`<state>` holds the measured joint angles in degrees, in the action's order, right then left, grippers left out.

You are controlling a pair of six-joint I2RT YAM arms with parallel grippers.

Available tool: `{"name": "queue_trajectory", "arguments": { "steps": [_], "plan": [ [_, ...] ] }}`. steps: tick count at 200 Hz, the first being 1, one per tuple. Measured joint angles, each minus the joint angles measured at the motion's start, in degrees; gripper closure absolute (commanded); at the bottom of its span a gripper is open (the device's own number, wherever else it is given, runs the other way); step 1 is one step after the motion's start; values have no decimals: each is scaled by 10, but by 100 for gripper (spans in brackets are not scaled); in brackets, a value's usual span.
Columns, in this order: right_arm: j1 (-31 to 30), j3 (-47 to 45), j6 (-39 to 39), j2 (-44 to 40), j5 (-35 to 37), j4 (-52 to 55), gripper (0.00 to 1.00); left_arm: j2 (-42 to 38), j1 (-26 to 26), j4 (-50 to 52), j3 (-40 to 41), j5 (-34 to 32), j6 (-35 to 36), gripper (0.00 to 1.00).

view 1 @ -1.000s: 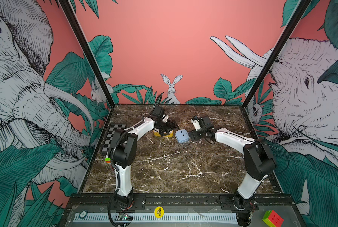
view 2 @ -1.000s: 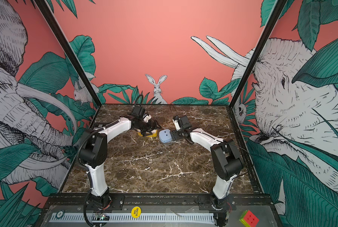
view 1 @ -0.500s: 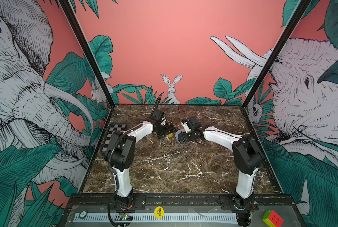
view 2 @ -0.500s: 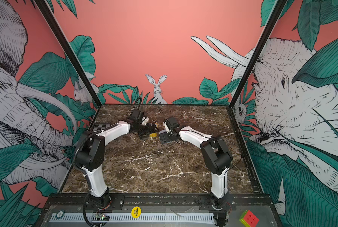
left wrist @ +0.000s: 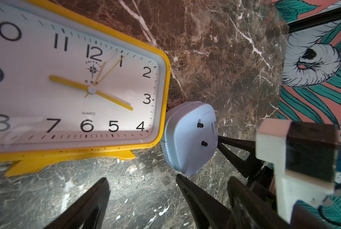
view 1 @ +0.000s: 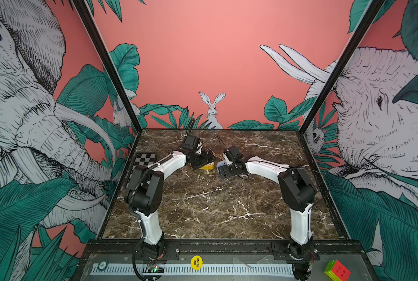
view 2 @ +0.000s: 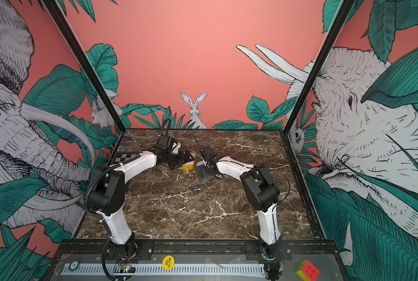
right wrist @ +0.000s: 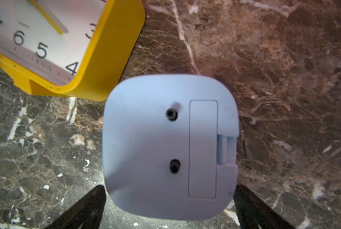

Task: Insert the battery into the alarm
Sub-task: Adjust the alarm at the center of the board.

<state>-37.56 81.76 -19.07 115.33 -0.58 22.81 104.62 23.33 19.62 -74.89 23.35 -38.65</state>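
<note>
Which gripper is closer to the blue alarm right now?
Right. The right gripper straddles the blue alarm with open jaws; the left gripper, also open, hovers just short of it, beside the yellow clock.

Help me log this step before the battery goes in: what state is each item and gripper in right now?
Blue alarm: lying flat, back up.
Battery cover: shut.
Yellow clock: dial facing up.
Left gripper: open, empty.
Right gripper: open, fingers flanking that alarm's near edge.
Battery: not visible.
</note>
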Motion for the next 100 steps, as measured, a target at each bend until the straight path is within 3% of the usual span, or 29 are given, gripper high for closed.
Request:
{"name": "queue_trajectory", "arguments": {
  "steps": [46,100],
  "plan": [
    [-2,7,2,19,15,-13,1,1,0,-16,0,4,-18,3],
    [-6,0,6,18,24,-43,24,12,0,-21,-1,14,-38,6]
  ]
}}
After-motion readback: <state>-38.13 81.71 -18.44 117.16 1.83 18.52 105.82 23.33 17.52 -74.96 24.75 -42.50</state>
